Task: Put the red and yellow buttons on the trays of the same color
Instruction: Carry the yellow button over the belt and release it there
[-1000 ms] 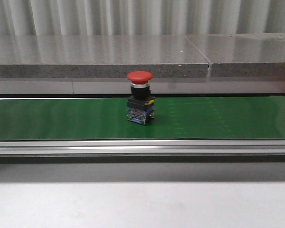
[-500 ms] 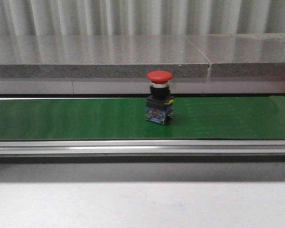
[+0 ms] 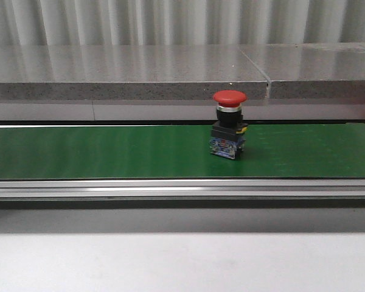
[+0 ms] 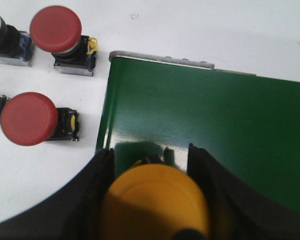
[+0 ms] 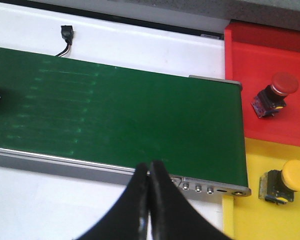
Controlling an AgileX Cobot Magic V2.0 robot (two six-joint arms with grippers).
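The left gripper (image 4: 152,200) clamps a yellow button (image 4: 155,202) over the green conveyor belt's (image 4: 215,125) end; lower it upright and release gently so it rides steady; the right gripper (image 5: 149,187), pinched empty, waits downstream for the red button (image 3: 229,132); the red tray (image 5: 270,60) holds one red pushbutton (image 5: 275,100), the yellow tray (image 5: 255,220) one yellow pushbutton (image 5: 287,182).

belt (image 3: 109,152): smooth, slightly glossy green | rail (image 3: 170,190): brushed metal | red button (image 3: 229,97) cap: smooth plastic

The yellow button (image 4: 155,202) is cropped by the frame edge, its body hidden beneath its cap.
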